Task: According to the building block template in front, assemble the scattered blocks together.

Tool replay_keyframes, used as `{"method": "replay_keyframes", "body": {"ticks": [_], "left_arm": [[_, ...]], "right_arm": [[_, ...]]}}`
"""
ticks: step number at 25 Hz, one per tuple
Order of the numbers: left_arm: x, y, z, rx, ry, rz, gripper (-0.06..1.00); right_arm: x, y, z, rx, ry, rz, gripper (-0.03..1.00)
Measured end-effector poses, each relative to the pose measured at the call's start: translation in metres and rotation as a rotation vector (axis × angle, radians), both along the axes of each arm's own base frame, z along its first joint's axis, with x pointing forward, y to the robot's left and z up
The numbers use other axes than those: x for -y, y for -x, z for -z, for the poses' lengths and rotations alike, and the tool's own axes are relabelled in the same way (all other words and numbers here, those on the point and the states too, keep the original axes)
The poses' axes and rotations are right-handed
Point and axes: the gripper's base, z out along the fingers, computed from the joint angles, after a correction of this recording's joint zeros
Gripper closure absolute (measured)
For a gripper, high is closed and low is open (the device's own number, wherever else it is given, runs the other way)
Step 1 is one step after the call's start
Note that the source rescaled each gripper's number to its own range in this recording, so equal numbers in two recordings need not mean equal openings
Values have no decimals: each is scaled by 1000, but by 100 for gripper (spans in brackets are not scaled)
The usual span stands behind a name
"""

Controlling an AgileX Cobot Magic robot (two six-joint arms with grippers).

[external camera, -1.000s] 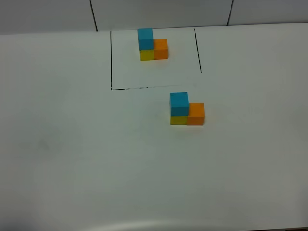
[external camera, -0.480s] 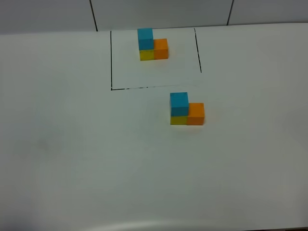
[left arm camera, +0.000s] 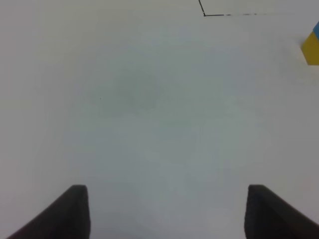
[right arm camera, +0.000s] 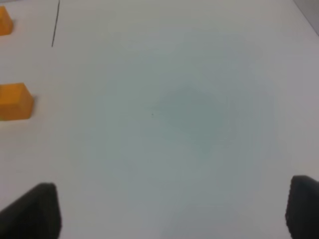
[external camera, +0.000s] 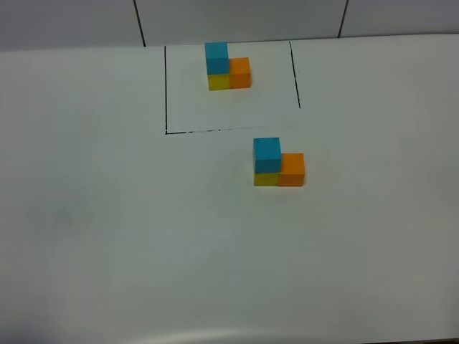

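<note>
The building block template [external camera: 228,68] stands inside the black outlined square at the back: blue on yellow, orange beside them. Nearer the middle, the scattered blocks sit joined the same way: the blue block [external camera: 267,152] on the yellow block [external camera: 265,178], with the orange block [external camera: 291,170] touching on the right. Neither arm appears in the exterior high view. The left gripper [left arm camera: 167,211] is open over bare table, and the yellow block [left arm camera: 312,47] lies far off at the frame's edge. The right gripper [right arm camera: 172,209] is open too, well away from the orange block [right arm camera: 15,101].
A black outlined square [external camera: 166,86] marks the template's area on the white table [external camera: 107,215]. Its corner line [left arm camera: 224,15] shows in the left wrist view and one side line [right arm camera: 56,22] in the right wrist view. The table's front edge [external camera: 215,337] curves along the bottom.
</note>
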Motion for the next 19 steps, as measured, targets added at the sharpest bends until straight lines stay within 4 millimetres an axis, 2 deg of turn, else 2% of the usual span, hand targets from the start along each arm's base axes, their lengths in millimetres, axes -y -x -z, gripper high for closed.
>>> {"method": "replay_keyframes", "body": {"ticks": [19], "left_arm": [[0,0,0,0,0,0,54]], "right_arm": [[0,0,0,-1,-2,-1,21]]}}
